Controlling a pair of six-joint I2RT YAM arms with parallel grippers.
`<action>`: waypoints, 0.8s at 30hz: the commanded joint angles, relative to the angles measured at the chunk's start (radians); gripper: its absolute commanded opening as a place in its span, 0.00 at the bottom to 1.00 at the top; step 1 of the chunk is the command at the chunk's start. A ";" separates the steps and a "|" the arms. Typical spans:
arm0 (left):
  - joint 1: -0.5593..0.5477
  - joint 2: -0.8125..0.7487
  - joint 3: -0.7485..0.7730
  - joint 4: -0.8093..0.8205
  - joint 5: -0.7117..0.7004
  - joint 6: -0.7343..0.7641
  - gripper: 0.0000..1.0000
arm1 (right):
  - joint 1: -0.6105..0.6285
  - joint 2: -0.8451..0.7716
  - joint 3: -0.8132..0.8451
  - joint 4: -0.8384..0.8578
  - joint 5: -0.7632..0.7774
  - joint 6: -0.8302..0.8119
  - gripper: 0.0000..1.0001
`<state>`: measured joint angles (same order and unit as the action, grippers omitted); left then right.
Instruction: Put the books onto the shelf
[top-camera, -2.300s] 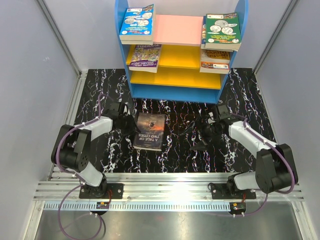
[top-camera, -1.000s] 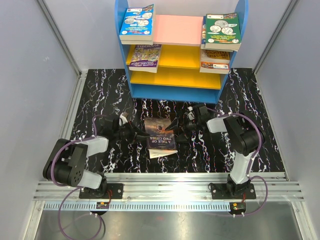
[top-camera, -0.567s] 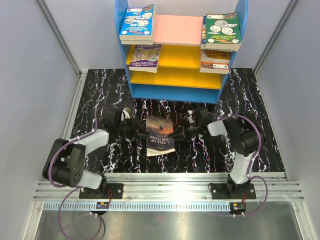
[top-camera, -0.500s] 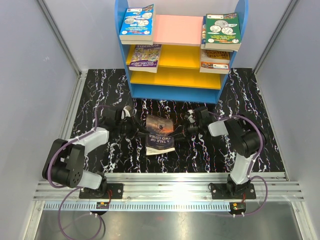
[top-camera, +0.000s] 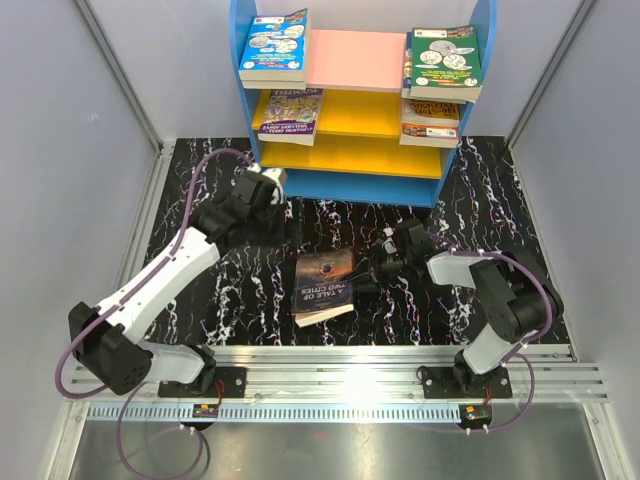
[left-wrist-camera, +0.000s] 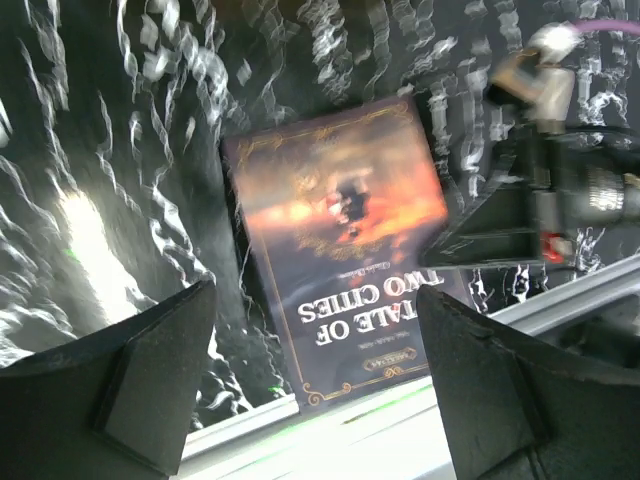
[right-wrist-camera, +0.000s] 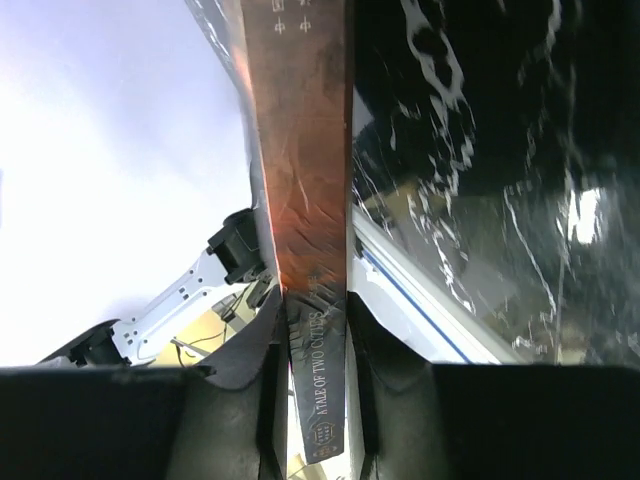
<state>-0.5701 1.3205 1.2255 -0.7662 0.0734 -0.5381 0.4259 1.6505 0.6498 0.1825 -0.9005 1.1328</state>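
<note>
A dark brown paperback titled "A Tale of Two Cities" (top-camera: 323, 287) is seen on the black, white-veined tabletop (top-camera: 480, 180), just toward 6 o'clock from the table's centre, with its title turned away from the arms. Its white page edge is shown on the side nearest the bases.

The right gripper (top-camera: 372, 272) is set at the book's 3 o'clock edge. In the right wrist view the spine (right-wrist-camera: 300, 150) is pinched between the two fingers, so the right gripper (right-wrist-camera: 312, 320) is clamped on this paperback.

The left gripper (top-camera: 285, 215) is held above the table at about 11 o'clock from the book and apart from it. In the left wrist view its fingers (left-wrist-camera: 150, 370) are spread wide with nothing between them, and the cover (left-wrist-camera: 345, 250) is seen below.

At 12 o'clock stands the small bookcase with blue rounded side panels, a pink top board and yellow lower boards (top-camera: 355, 60). A blue coin-picture paperback (top-camera: 275, 45) lies at the pink board's 9 o'clock end and a green one (top-camera: 445, 60) at its 3 o'clock end. A purple paperback (top-camera: 288, 112) and an orange-and-white stack (top-camera: 430, 118) lie on the yellow board beneath.
</note>
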 joint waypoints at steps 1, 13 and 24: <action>-0.176 -0.014 0.210 -0.198 -0.294 0.151 0.86 | 0.010 -0.084 0.023 -0.124 -0.032 -0.010 0.00; -0.835 0.405 0.505 -0.350 -0.675 0.181 0.86 | 0.010 -0.181 0.103 -0.411 -0.020 -0.090 0.00; -0.910 0.609 0.534 -0.464 -0.791 0.087 0.86 | 0.008 -0.291 0.077 -0.503 -0.028 -0.113 0.00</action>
<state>-1.4845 1.9171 1.7065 -1.1782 -0.6170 -0.4046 0.4259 1.4265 0.7048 -0.2981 -0.8547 1.0252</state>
